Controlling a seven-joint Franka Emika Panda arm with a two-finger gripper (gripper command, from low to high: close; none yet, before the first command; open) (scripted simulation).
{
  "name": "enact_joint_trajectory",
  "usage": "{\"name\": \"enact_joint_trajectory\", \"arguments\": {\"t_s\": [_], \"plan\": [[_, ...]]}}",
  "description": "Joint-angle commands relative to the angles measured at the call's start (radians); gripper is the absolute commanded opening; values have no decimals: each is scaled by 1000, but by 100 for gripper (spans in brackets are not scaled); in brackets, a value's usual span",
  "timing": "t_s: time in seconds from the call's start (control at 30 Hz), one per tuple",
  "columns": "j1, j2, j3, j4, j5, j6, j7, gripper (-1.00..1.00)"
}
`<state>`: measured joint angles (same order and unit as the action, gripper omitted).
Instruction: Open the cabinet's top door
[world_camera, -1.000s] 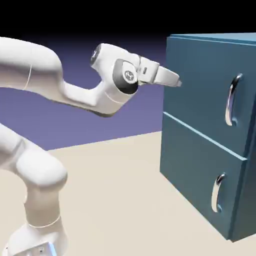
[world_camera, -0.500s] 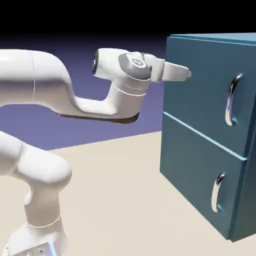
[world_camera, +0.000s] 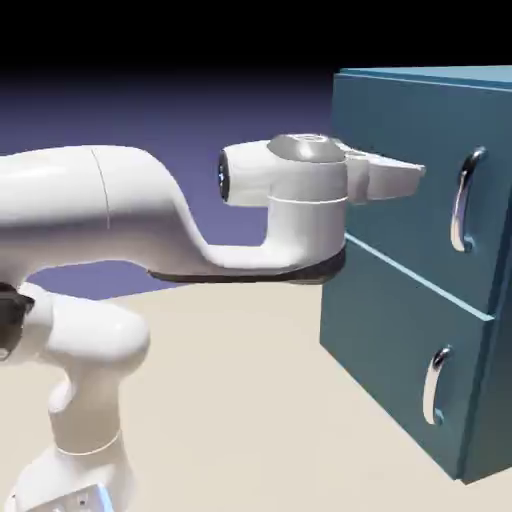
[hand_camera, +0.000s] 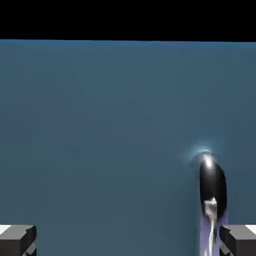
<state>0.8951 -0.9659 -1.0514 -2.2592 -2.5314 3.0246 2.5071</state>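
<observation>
The top door (world_camera: 390, 170), upright on the cabinet (world_camera: 400, 350) at the exterior view's right, carries a vertical curved handle (world_camera: 466, 200); the jaws (world_camera: 420, 172) are spread near it, above the pale counter (world_camera: 230, 400).
</observation>
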Motion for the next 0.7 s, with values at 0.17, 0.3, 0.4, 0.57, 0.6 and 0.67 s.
{"name": "enact_joint_trajectory", "arguments": {"t_s": [0.17, 0.3, 0.4, 0.57, 0.6, 0.67], "plan": [[91, -41, -108, 57, -261, -1, 182, 0], [123, -55, -146, 76, -351, -2, 245, 0], [231, -31, -204, 158, -356, -15, 245, 0], [263, -11, -219, 175, -348, -44, 247, -100], [226, -6, -198, 141, -337, -64, 249, -100], [154, 1, -152, 77, -313, -102, 252, -100]]}}
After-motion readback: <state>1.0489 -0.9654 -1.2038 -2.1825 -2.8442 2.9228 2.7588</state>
